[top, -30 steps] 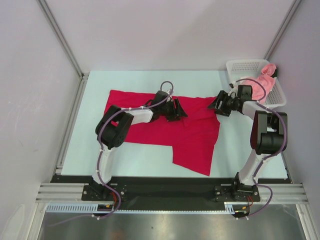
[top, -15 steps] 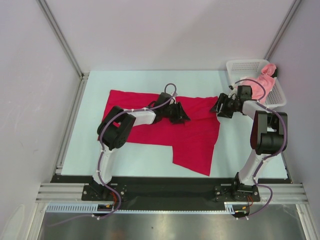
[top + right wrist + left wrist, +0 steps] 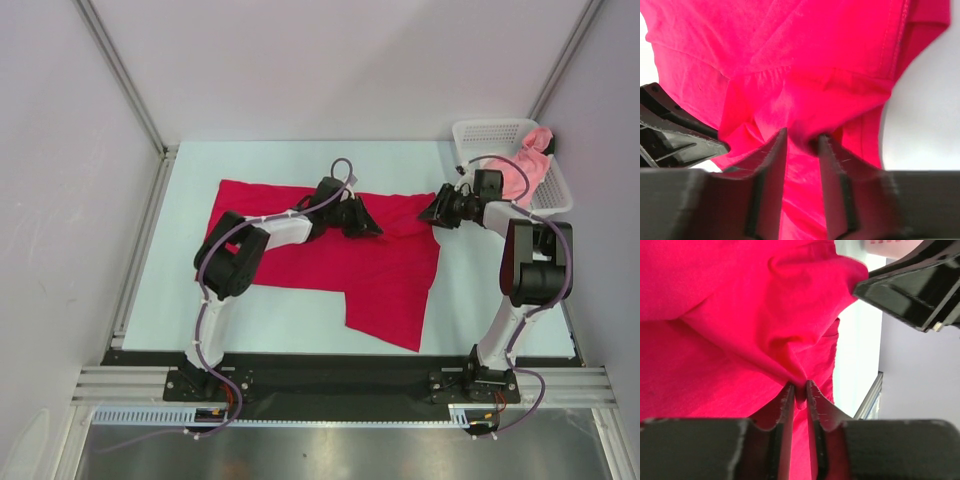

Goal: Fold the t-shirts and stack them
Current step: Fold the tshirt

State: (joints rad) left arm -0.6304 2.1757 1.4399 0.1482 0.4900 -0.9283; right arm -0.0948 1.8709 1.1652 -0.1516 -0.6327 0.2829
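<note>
The crimson t-shirt (image 3: 385, 275) is soft, matt cloth in a fine knit, with a stitched hem (clearest in the right wrist view). The pink t-shirt (image 3: 537, 140) is matt cloth too. The basket (image 3: 480, 130) is white plastic mesh, faintly glossy. The desk (image 3: 290, 165) has a smooth, pale, matt top. The left tool (image 3: 799, 389) and right tool (image 3: 802, 139) have matt black fingers, rough and whitish along the edges. The arm shells (image 3: 285, 232) look like smooth plastic. The near rail (image 3: 340, 383) is bare ribbed metal, and the sheet (image 3: 340, 450) beyond it is brushed metal with a dull sheen.
</note>
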